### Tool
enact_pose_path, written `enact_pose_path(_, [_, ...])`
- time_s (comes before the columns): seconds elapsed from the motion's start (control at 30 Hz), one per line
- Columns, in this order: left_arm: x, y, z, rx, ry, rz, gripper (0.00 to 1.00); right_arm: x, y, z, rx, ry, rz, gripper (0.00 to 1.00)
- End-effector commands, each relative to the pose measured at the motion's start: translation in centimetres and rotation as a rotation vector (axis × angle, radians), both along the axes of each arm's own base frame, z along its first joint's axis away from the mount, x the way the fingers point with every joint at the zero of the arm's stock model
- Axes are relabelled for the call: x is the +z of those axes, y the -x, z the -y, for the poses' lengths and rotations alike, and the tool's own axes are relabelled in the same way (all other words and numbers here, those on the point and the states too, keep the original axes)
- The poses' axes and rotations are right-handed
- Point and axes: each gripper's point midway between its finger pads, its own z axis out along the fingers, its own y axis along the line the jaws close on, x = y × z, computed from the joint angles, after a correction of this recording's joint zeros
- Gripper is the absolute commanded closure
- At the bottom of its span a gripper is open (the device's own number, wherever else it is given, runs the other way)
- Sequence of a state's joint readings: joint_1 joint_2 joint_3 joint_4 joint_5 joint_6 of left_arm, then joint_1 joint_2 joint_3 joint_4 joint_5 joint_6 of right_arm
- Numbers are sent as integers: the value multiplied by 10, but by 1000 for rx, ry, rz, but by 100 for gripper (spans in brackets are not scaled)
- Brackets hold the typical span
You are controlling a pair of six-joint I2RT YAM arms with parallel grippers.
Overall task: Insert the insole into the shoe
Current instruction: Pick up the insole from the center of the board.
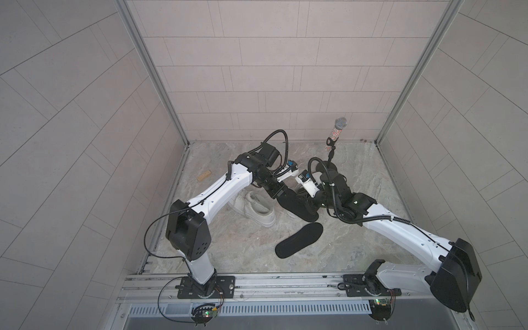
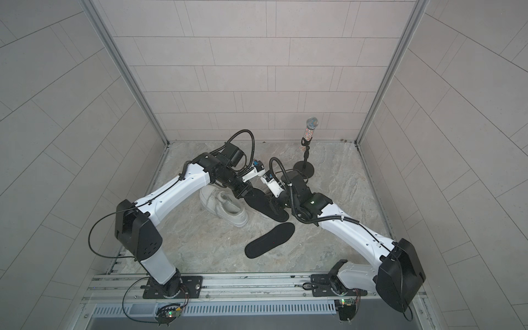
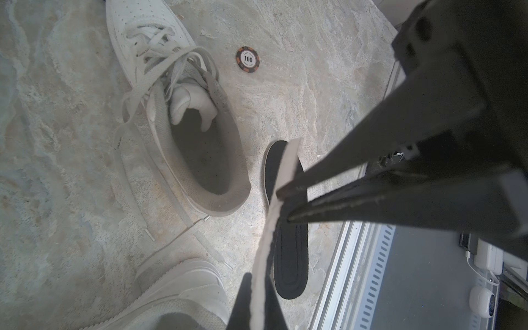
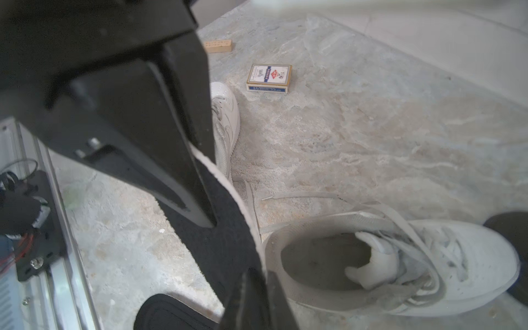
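Black fabric insole with a pale underside (image 1: 297,207) is raised off the grey marbled tabletop (image 1: 385,177), spanning between the two robot arms near the middle of the scene. The left gripper (image 3: 283,205) has its two dark fingers pinched tight on one edge of this insole. The right gripper (image 4: 200,218) meets the insole's other end, its fingers lying against the black top side. Whether they clamp it or stand slightly apart cannot be told.

The insole is not inside either shoe. In the right wrist view its long edge passes just beside the open heel of a white lace-up sneaker (image 4: 400,271) that sits under the arms. A second white lace-up sneaker (image 1: 258,210), mouth open and laces loose, rests just to the left of the grippers. A second black insole (image 1: 300,240) lies flat on the tabletop, nearer the front rail.

Also on the tabletop are an orange and black poker chip (image 3: 247,59), a blue and white card box (image 4: 269,78), a small wooden block (image 1: 204,175) and a glittery microphone on a black stand (image 1: 341,123).
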State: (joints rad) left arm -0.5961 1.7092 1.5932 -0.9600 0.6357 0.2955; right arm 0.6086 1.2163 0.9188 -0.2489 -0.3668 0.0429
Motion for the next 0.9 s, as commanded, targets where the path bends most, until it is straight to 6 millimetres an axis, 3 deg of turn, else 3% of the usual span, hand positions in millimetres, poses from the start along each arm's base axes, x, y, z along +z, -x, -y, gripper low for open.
enact_pose_path(0.0, [11, 20, -6, -27, 23, -21, 100, 16, 4, 4, 76, -81, 29, 55])
enact_pose_path(0.07, [14, 26, -6, -37, 35, -25, 100, 20, 6, 6, 112, -140, 3, 43])
enact_pose_path(0.13, [17, 29, -6, -42, 45, -21, 100, 27, 9, 4, 170, -194, -21, 38])
enact_pose_path(0.4, [36, 35, -5, -50, 92, 5, 100, 32, 21, -24, 358, -309, -111, 34])
enact_pose_path(0.47, [43, 38, -5, -56, 113, 11, 100, 29, 23, -30, 375, -308, -113, 40])
enact_pose_path(0.53, [47, 37, -7, -41, 122, 23, 100, 28, 16, -34, 338, -305, -101, 61])
enact_pose_path(0.57, [46, 32, -9, -7, 113, 30, 100, 26, 13, -35, 307, -281, -80, 77])
enact_pose_path(0.6, [45, 24, -13, 49, 98, 36, 100, 23, 10, -36, 260, -236, -39, 85])
enact_pose_path(0.7, [44, 10, -23, 147, 96, 4, 100, 9, 6, -36, 151, -59, 132, 85])
enact_pose_path(0.8, [43, 13, -25, 163, 113, -48, 100, 1, 2, -37, 69, 69, 269, 79])
enact_pose_path(0.87, [41, 15, -27, 178, 107, -60, 100, -3, 2, -39, 70, 119, 327, 64])
